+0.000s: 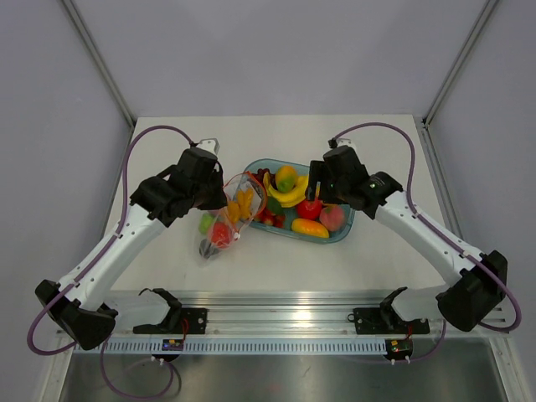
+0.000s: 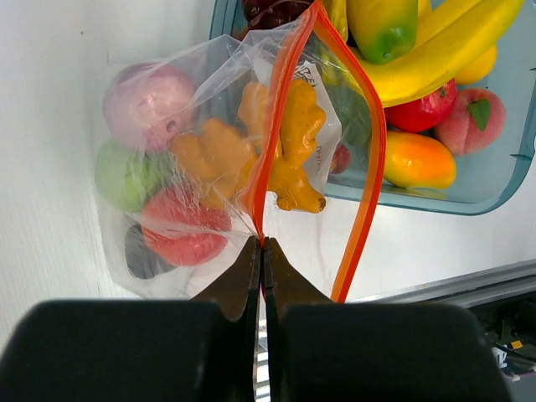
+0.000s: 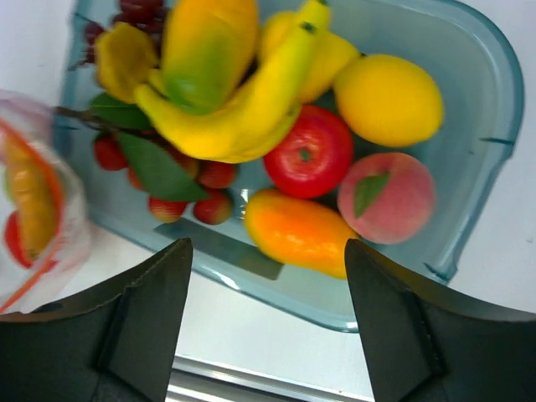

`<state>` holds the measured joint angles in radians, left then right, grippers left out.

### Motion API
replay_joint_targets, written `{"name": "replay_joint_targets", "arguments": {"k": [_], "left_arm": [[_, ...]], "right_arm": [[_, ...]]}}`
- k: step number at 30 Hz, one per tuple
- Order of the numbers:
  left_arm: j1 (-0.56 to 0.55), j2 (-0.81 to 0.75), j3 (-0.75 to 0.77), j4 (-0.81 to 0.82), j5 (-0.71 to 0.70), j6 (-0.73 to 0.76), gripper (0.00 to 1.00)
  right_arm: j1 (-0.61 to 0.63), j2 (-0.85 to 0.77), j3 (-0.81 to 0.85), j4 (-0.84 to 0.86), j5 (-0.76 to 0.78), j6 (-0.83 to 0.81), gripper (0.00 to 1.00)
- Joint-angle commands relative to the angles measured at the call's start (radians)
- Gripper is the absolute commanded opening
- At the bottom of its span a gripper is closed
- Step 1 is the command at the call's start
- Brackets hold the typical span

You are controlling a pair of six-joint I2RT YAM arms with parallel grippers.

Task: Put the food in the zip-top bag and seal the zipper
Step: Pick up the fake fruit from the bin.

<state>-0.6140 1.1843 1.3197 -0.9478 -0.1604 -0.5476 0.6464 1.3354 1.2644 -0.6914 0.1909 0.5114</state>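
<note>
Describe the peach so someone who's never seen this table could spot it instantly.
Start at the blue-tinted clear tray. The peach lies at its end away from the zip-top bag, beside the red apple; it alone is pale pink with a green leaf.

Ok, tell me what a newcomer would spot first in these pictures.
First, the heap of glossy toy fruit in the blue-tinted tray at table centre, a yellow banana on top, with the right gripper open above it. Just left of the tray, the left gripper is shut on the orange-red zipper of the clear zip-top bag, whose mouth gapes and which already holds several pieces.
</note>
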Motion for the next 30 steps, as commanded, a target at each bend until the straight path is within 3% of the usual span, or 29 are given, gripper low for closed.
{"name": "replay_joint_targets", "arguments": {"k": [1,9,30], "left_arm": [[0.003,-0.028,0.015,0.053,0.012,-0.002,0.00],[0.003,-0.026,0.046,0.041,0.009,0.005,0.00],[0.002,-0.032,0.019,0.052,0.018,0.000,0.00]], "right_arm": [[-0.039,0.004,-0.072,0.050,0.024,0.009,0.81],[-0.042,0.123,-0.089,0.026,0.191,-0.089,0.83],[-0.044,0.366,-0.132,0.096,0.226,-0.185,0.82]]}}
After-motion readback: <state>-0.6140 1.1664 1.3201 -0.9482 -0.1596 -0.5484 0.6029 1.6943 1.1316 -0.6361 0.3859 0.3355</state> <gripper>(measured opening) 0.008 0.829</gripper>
